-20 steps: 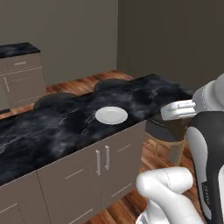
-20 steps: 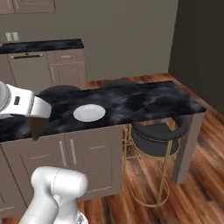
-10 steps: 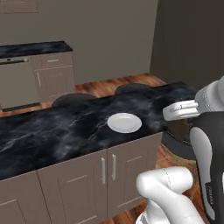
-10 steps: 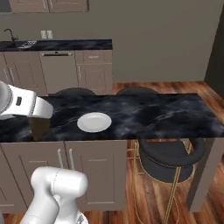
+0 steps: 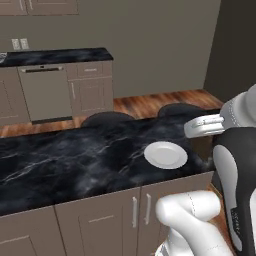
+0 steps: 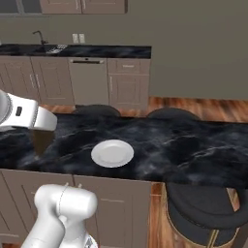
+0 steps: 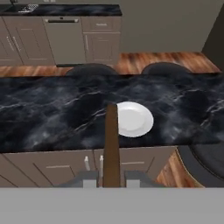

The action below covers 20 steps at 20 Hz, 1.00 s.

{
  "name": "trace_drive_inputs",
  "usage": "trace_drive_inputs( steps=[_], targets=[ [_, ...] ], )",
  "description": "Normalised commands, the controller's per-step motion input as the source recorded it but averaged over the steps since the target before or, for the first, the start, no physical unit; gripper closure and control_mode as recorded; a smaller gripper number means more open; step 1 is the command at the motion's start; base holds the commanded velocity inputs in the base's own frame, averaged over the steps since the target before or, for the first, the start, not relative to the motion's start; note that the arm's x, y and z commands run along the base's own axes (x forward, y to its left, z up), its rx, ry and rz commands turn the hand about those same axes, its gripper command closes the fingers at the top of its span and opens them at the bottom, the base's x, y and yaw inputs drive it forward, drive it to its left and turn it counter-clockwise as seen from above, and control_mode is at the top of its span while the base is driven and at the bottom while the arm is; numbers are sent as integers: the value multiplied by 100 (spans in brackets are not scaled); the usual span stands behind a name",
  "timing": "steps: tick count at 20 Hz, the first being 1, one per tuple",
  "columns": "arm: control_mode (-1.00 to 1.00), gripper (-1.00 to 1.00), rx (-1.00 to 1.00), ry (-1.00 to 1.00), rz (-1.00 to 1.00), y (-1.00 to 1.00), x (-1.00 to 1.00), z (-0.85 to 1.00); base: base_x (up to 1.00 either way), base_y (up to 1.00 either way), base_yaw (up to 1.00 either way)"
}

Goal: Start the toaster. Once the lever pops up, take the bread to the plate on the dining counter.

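1. Dark finger tips of the two-finger gripper are pinched on the thin dark brown bread slice, held edge-on and upright, seen in the hand view.
2. Just beyond, the long black marble dining counter with white veins spans the view above taupe cabinet doors.
3. On it rests the small round white plate, bare.
4. Farther back, two dark round stools stand behind the counter.
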Motion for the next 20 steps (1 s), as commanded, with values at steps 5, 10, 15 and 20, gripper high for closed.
trace_drive_inputs(
  steps=[5, 10, 15, 20],
  targets=[
    [100, 100, 0, 0, 0, 0, 0, 0, 21, -64, 17],
    [100, 100, 0, 0, 0, 0, 0, 0, 15, -68, 16],
    [100, 100, 0, 0, 0, 0, 0, 0, 22, -35, 10],
    [100, 100, 0, 0, 0, 0, 0, 0, 29, 1, 1]
  ],
)
